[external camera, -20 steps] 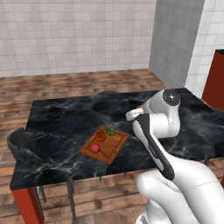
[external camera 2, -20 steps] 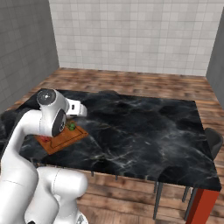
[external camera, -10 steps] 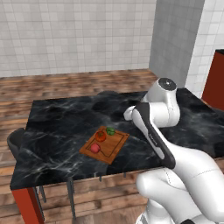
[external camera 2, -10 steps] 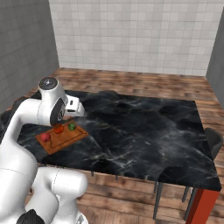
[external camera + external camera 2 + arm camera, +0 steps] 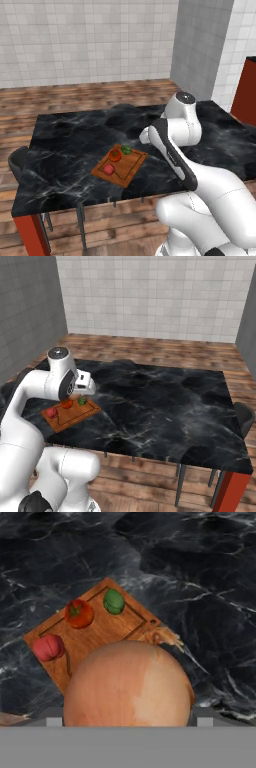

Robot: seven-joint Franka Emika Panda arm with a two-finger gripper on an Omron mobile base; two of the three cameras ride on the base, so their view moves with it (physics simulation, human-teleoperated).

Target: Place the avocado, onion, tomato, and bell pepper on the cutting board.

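A large pale tan onion [image 5: 127, 684] sits right in front of the hand camera, hanging over the near corner of the cutting board [image 5: 110, 637] and hiding the fingertips. My gripper [image 5: 86, 387] is shut on the onion. On the brown wooden board [image 5: 131, 166] lie the green avocado [image 5: 114, 601], the orange-red tomato [image 5: 79, 613] with a greenish top, and the red bell pepper [image 5: 48, 647]. From the base, the avocado [image 5: 126, 149], tomato [image 5: 115, 155] and pepper [image 5: 108, 169] lie in a row, with my hand [image 5: 144, 137] just right of the board.
The board rests near the front edge of a black marble table [image 5: 165, 406]. Dark chairs stand at the table's left end [image 5: 20, 160] and right end [image 5: 244, 416]. A red cabinet [image 5: 247, 90] stands far right.
The arm's upper links have swung up and back, uncovering the board in the right base view. The hand with the onion has edged slightly toward the board.
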